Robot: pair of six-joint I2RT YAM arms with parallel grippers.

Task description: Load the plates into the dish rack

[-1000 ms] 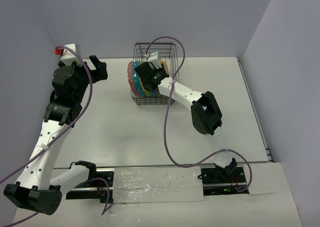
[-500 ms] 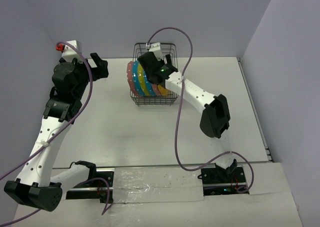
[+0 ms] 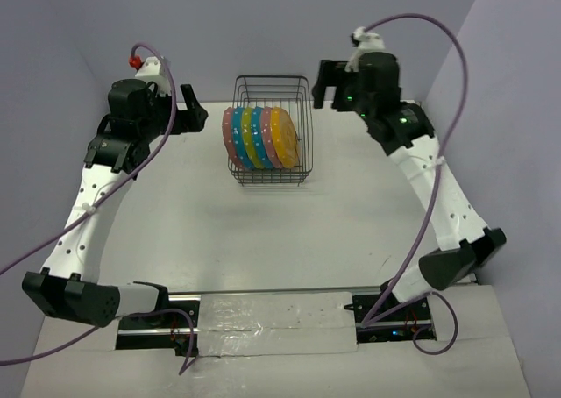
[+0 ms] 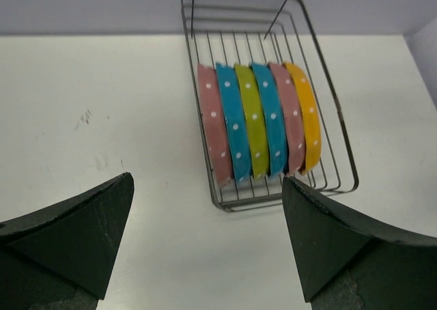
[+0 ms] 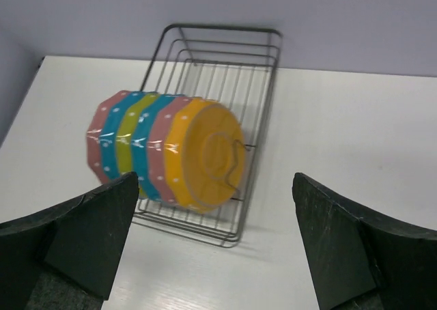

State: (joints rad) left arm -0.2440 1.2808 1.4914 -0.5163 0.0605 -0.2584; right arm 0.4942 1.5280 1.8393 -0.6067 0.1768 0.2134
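Several dotted plates (image 3: 260,138) stand on edge in a row inside the black wire dish rack (image 3: 304,128): pink, teal, yellow-green, teal, pink, then orange-yellow at the right end. The left wrist view shows the plates (image 4: 256,122) in the rack (image 4: 345,160) from above, and the right wrist view shows the orange-yellow plate (image 5: 205,153) facing the camera in the rack (image 5: 263,71). My left gripper (image 3: 189,117) hangs left of the rack, open and empty (image 4: 207,187). My right gripper (image 3: 325,81) hangs right of the rack, also open and empty (image 5: 216,180).
The rack sits at the back middle of the white table (image 3: 263,231), close to the back wall (image 3: 280,21). Side walls close in both sides. Purple cables (image 3: 451,56) loop off both arms.
My right gripper opened, left the orange-yellow plate in the rack, and pulled up and away to the right. My left arm shifted a little to the right.
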